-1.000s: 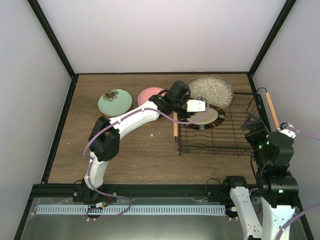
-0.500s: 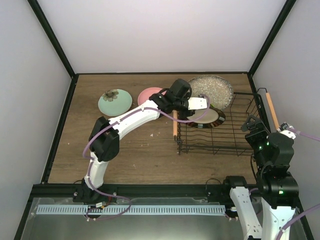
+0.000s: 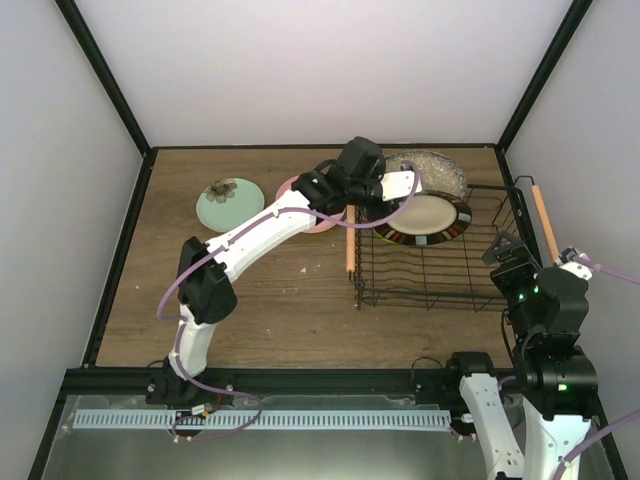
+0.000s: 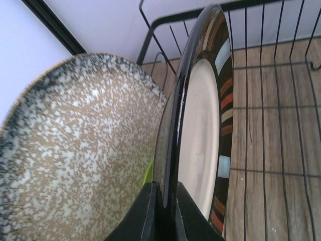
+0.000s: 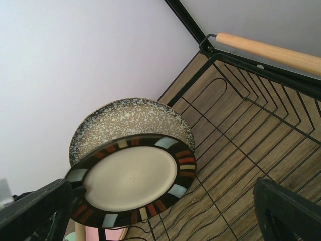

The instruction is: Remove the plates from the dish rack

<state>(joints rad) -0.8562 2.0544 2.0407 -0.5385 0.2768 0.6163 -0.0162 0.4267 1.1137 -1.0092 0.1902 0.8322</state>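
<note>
My left gripper: fingers pinched on left rim of cream round plate with dark brown striped rim, plate held tilted over far left corner of black wire dish rack. Just beside it: large speckled grey plate; touching or apart, cannot tell. Right gripper spread, empty. Risks: thin edge pinch, so plate may pivot or slip; rim may clip speckled plate or rack wire on swing-out.

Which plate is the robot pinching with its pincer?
The round cream plate with the dark striped rim: the left pincer grips its edge. The speckled grey plate behind it is not held.
</note>
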